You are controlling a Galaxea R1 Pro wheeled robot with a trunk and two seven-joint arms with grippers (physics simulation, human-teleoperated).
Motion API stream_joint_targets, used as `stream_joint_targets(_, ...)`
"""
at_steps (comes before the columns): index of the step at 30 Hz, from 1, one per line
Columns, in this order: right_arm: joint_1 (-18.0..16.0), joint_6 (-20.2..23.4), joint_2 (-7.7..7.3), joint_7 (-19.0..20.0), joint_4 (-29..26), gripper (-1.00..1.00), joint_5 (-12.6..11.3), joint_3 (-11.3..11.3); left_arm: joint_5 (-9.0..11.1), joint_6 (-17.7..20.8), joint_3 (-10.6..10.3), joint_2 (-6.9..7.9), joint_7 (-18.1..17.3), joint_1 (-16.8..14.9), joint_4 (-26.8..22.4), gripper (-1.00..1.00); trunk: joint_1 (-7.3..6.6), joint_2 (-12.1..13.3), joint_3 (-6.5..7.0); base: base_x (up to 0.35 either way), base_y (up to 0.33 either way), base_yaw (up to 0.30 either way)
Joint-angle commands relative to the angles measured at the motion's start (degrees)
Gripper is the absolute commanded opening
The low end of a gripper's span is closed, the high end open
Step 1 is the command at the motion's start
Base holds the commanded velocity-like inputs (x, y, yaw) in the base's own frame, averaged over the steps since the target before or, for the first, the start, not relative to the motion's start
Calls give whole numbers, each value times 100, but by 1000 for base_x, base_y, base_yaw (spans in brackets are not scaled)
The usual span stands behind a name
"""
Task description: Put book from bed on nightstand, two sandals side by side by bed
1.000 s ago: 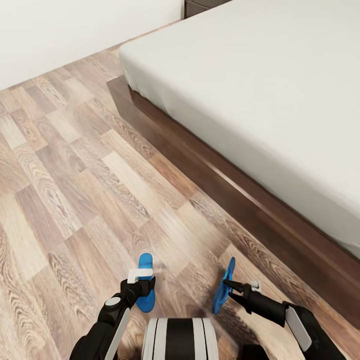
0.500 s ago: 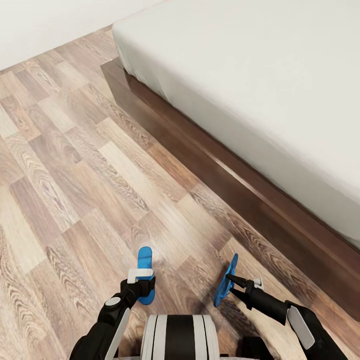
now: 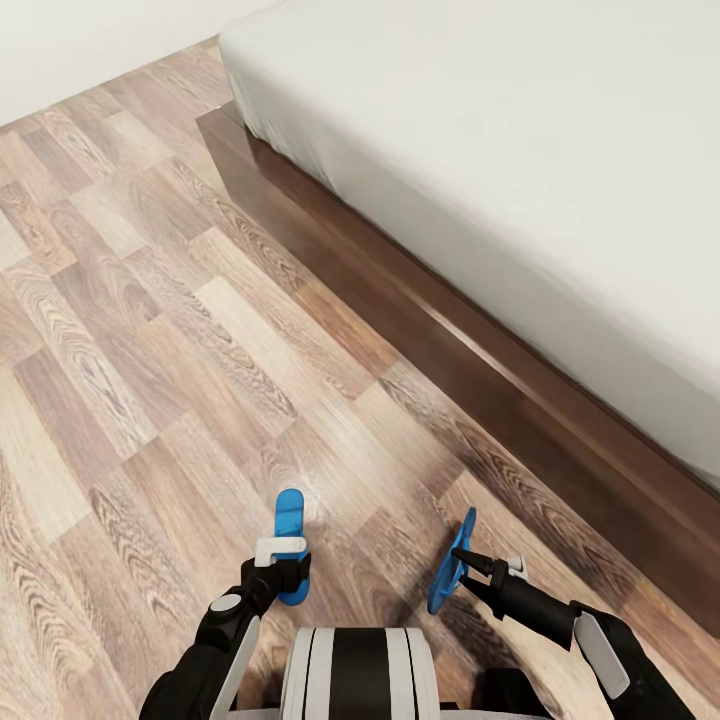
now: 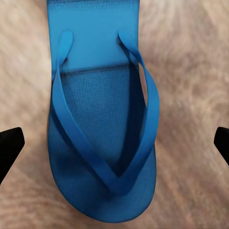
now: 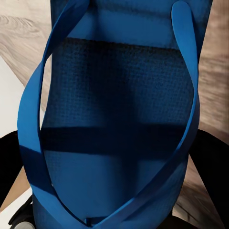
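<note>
One blue sandal [image 3: 290, 520] [image 4: 102, 129] lies flat on the wood floor, straps up. My left gripper [image 3: 285, 572] [image 4: 114, 143] hangs over it, open, its black fingertips [image 4: 9, 148] wide apart on either side. The other blue sandal [image 3: 450, 565] [image 5: 114, 119] stands on edge off the floor, with my right gripper [image 3: 455, 568] [image 5: 114, 167] shut on it. The bed's pale mattress [image 3: 520, 150] and dark wooden frame [image 3: 400, 300] run diagonally to the right of both sandals. The book and the nightstands are out of view.
Light brown plank floor [image 3: 130, 350] spreads wide to the left and ahead. A white wall [image 3: 80, 50] closes the far left corner. The bed frame's edge lies close to the right arm. My own base [image 3: 360, 670] shows at the picture's bottom.
The camera moved: bed and floor slid up and left in the picture. The left sandal slid with the floor under the still left gripper. The right sandal stayed in the right gripper.
</note>
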Motion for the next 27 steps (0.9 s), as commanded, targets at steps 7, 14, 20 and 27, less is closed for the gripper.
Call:
stream_joint_targets(7, -2, 26, 1, 16, 1, -100, 0, -5, 28, 34, -5, 1, 26, -1, -11, 100, -1, -1, -3, 28, 0, 0)
stream_joint_targets(14, -2, 26, 19, 10, 3, -100, 1, 4, 28, 28, -5, 1, 29, -1, -18, 100, -1, -1, -3, 144, 0, 0)
stream_joint_targets(20, -2, 26, 27, 0, 9, -100, 8, 9, 36, 35, -5, 1, 29, -1, -18, 100, -1, -1, -3, 9, 0, 0)
stream_joint_targets(27, -2, 22, 27, -3, 10, -100, 8, 9, 44, 36, -5, 1, 29, -1, -17, 100, -1, -1, -3, 0, 0, 0)
